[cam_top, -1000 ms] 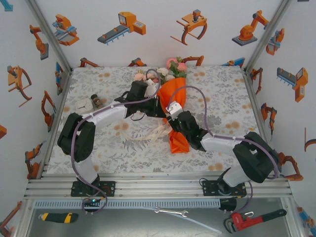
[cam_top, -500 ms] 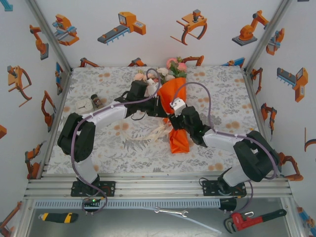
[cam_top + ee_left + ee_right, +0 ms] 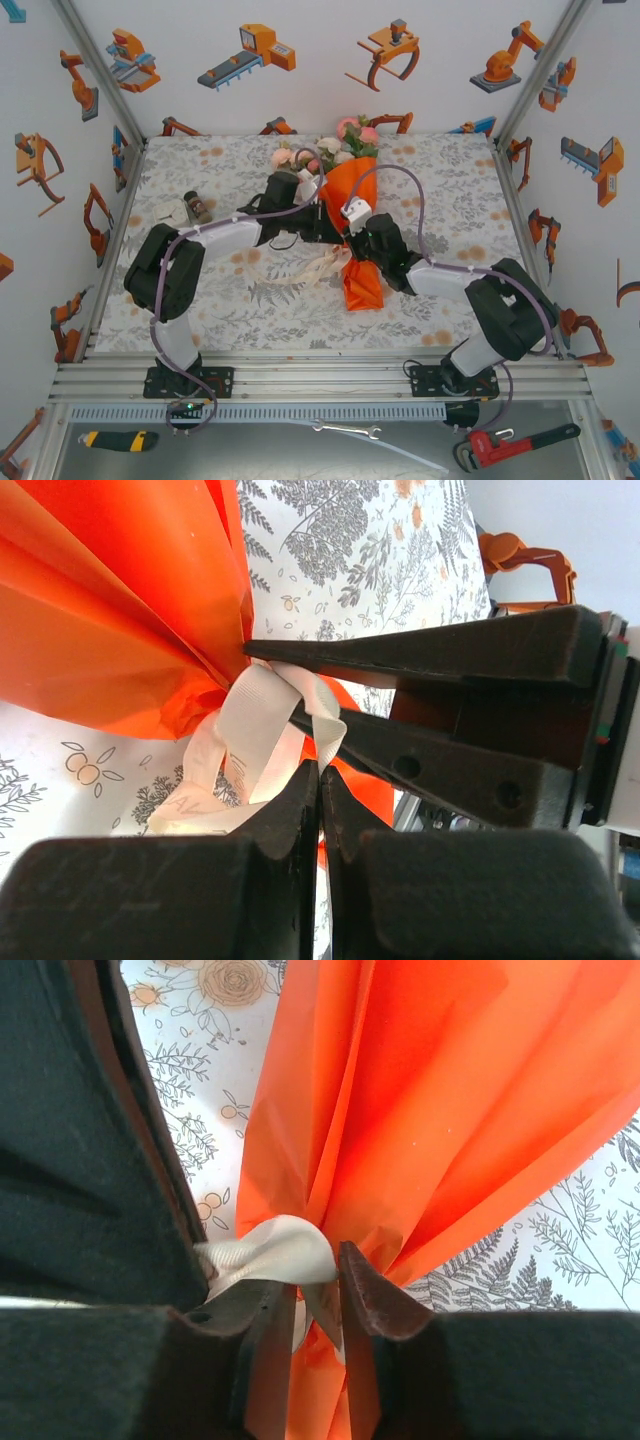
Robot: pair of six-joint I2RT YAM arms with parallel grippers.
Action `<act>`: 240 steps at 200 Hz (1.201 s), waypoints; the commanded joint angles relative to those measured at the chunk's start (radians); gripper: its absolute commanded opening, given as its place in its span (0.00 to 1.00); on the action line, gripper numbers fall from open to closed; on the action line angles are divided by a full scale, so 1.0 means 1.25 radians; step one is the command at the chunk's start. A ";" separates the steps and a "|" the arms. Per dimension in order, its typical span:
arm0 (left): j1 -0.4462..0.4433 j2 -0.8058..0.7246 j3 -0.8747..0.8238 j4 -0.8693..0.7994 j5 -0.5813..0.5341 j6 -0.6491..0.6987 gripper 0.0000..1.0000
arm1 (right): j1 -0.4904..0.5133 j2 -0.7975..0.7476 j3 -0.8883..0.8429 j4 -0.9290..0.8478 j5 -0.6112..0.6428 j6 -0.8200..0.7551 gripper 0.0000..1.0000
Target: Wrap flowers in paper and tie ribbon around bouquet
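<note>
The bouquet lies on the table with its pink and cream flowers [image 3: 345, 140] at the far end and the orange paper [image 3: 350, 195] pinched to a waist. Cream ribbon [image 3: 320, 268] is knotted there, its loose ends trailing left. Both grippers meet at the waist: my left gripper [image 3: 333, 232] from the left, my right gripper [image 3: 354, 240] from the right. In the left wrist view my left gripper [image 3: 320, 768] is shut on a ribbon [image 3: 255, 725] strand beside the paper [image 3: 110, 610]. My right gripper [image 3: 318, 1260] stands narrowly open, a ribbon [image 3: 270, 1250] strand in the gap.
A small dark spool [image 3: 197, 208] and a pale object [image 3: 178, 213] sit at the table's left. The right gripper's black fingers [image 3: 450, 650] cross close above my left fingertips. A red pipe wrench [image 3: 510, 445] and a utility knife [image 3: 118, 439] lie below the front rail.
My right gripper stayed at the bouquet's waist and its jaws narrowed around the ribbon. The left arm's elbow swung rightward while its gripper stayed at the knot.
</note>
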 commanded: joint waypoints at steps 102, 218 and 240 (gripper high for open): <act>-0.011 -0.085 0.036 -0.167 -0.113 0.196 0.46 | -0.023 -0.021 -0.026 0.063 -0.070 -0.008 0.00; 0.018 -0.009 0.101 -0.162 -0.178 0.105 0.28 | -0.025 -0.028 -0.035 0.064 -0.079 -0.004 0.00; 0.017 0.012 0.104 -0.125 -0.123 0.078 0.28 | -0.025 -0.026 -0.034 0.064 -0.084 -0.001 0.00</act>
